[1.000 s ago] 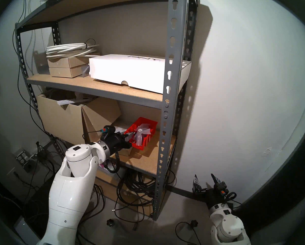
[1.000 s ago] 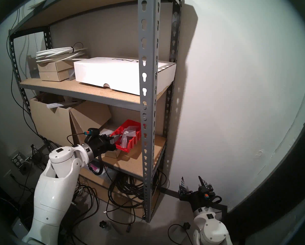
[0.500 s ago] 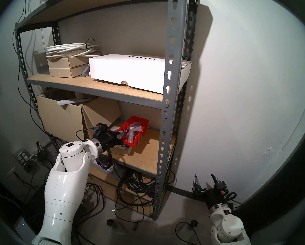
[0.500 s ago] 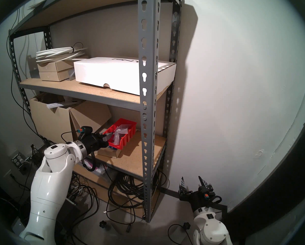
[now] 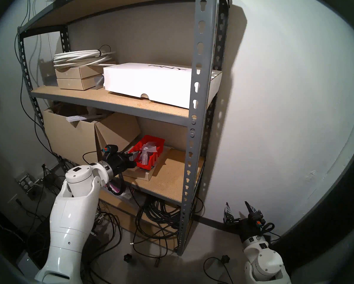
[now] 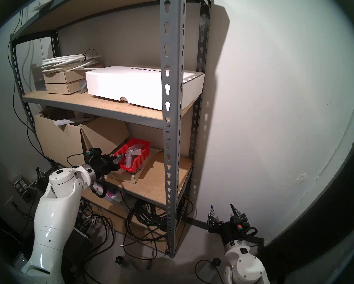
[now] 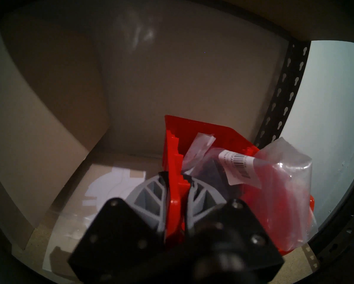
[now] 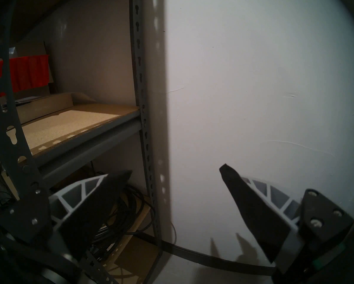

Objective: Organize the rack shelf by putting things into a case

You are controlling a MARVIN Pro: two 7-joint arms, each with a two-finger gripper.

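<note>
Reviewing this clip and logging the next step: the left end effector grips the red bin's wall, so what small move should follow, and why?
Probably lower the red bin flat, then release. The left end effector pinches its wall, and the bin sits partly over the flat cardboard box with the clear bags already inside.
</note>
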